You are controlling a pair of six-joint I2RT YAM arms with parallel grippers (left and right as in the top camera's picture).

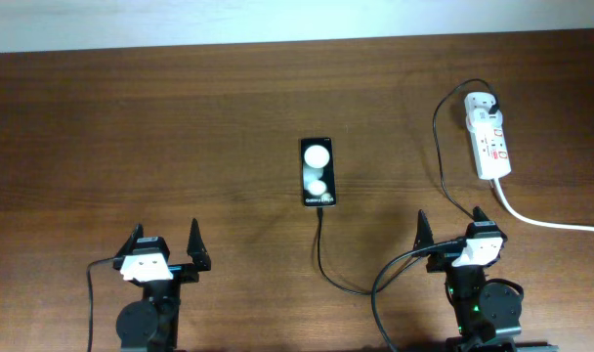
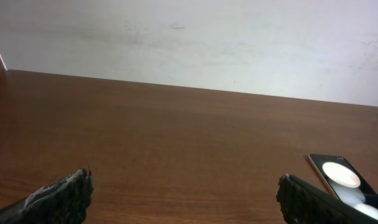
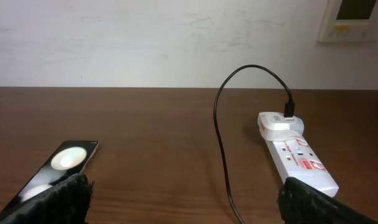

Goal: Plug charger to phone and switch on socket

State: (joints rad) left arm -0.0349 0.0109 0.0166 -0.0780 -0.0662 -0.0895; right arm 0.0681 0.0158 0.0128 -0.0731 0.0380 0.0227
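Left tool (image 1: 165, 242) and right tool (image 1: 450, 227) sit spread, empty. Only overhead shows the charger (image 1: 318, 244) meeting the phone (image 1: 318, 173) mid-bench (image 1: 180, 117). Right wrist and overhead show its plug (image 3: 289, 113) seated in the socket (image 3: 298, 155)

Left gripper (image 1: 166, 238): your two black pointed fingers (image 2: 59, 196) look rough-textured, joined to a white block (image 1: 144, 262).
Right gripper (image 1: 451, 223): you get the same black fingers and white block.
Bases: round black housings (image 1: 146, 321).
Cables: thick black leads (image 1: 393, 269) at each arm.
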